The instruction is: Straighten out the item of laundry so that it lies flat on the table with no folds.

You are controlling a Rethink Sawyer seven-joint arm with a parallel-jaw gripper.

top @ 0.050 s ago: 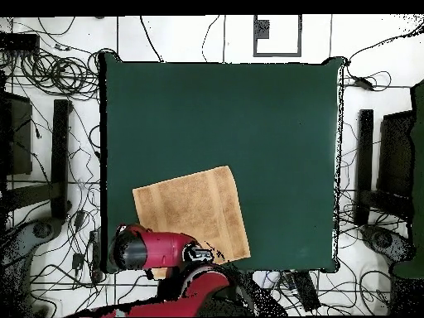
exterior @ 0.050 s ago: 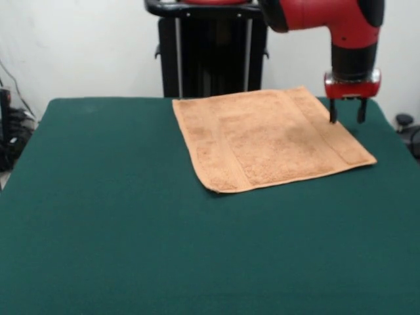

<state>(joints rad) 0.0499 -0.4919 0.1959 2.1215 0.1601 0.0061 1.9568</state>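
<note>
The item of laundry [exterior @ 0.050 s ago: 269, 138] is a tan-orange terry towel with woven border bands, spread flat on the dark green table [exterior @ 0.050 s ago: 131, 236] toward its far right. In the overhead view the towel [top @ 0.050 s ago: 195, 211] lies near the table's [top @ 0.050 s ago: 248, 124] lower left corner, partly hidden by the red arm. My gripper [exterior @ 0.050 s ago: 347, 118] hangs open just above the towel's right edge, near its far right corner, with nothing between its two dark fingers [exterior @ 0.050 s ago: 333, 113]. In the overhead view the arm's red housing covers the gripper.
A black stand [exterior @ 0.050 s ago: 210, 52] rises behind the table's far edge. Cables [top @ 0.050 s ago: 50, 74] and black equipment [top @ 0.050 s ago: 397, 157] lie on the floor around the table. The green top stretches wide in front of and left of the towel.
</note>
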